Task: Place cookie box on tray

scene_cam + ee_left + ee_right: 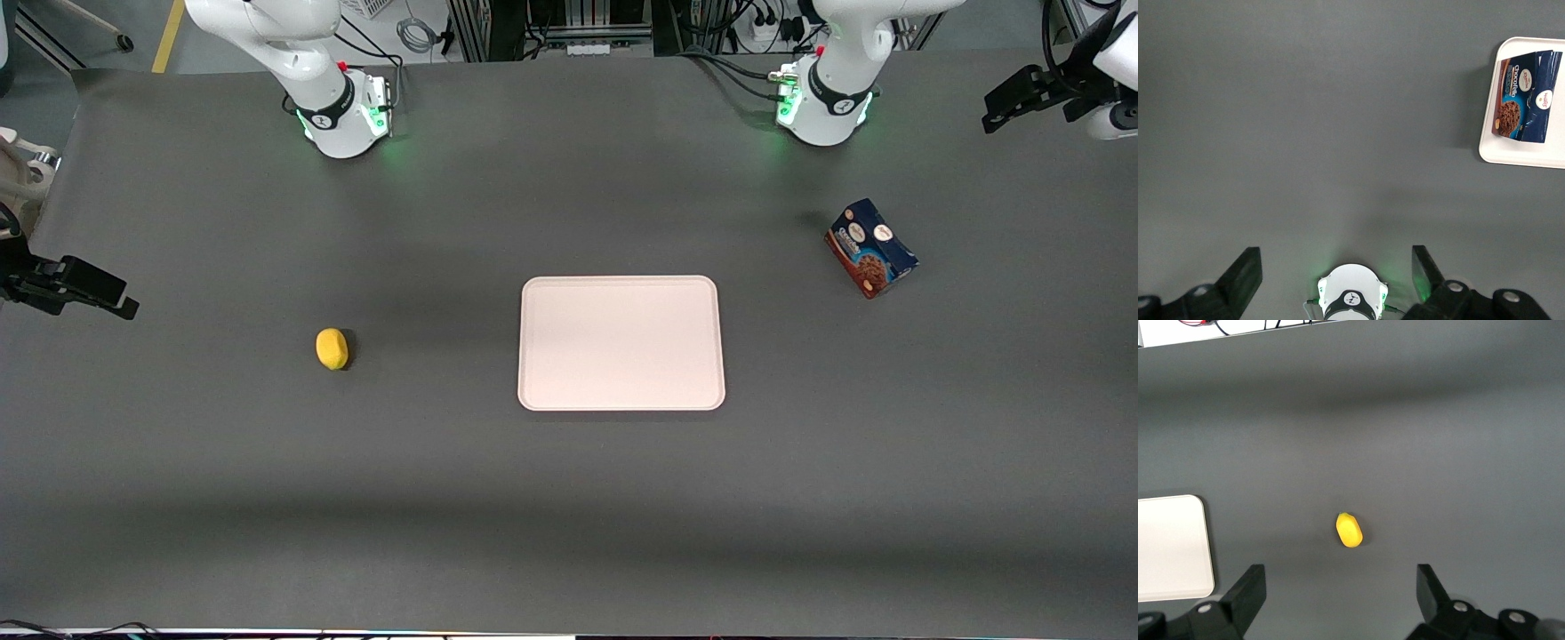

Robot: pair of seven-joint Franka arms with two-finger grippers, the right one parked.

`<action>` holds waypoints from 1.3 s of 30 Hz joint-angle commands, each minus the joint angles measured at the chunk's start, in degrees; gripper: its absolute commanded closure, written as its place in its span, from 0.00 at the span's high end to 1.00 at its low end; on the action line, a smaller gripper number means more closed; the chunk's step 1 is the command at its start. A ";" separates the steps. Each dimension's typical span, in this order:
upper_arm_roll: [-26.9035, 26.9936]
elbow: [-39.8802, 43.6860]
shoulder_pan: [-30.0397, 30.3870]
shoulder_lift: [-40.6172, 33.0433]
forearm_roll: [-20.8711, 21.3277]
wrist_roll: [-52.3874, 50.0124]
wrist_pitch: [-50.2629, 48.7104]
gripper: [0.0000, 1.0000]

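The dark blue cookie box (870, 248) lies on the grey table, apart from the pale pinkish-white tray (622, 342), toward the working arm's end and slightly farther from the front camera. The tray has nothing on it. My left gripper (1000, 107) hangs high at the working arm's end of the table, farther from the front camera than the box. It is open and holds nothing. In the left wrist view the gripper (1335, 267) has its fingers (1245, 273) wide apart. The box (1528, 97) there overlaps the tray (1538, 157) along the line of sight.
A yellow lemon-like object (332, 348) lies on the table toward the parked arm's end; it also shows in the right wrist view (1349, 530). The working arm's white base (822, 107) stands at the table's back edge and shows between the fingers (1351, 297).
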 commanded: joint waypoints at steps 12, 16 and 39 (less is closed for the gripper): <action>0.21 2.89 -0.28 -0.45 0.15 -0.38 -5.11 1.00; 0.30 2.28 -0.19 -1.33 0.15 -0.47 -6.87 1.00; 0.65 -32.43 -0.11 -2.92 -0.55 -10.58 28.71 1.00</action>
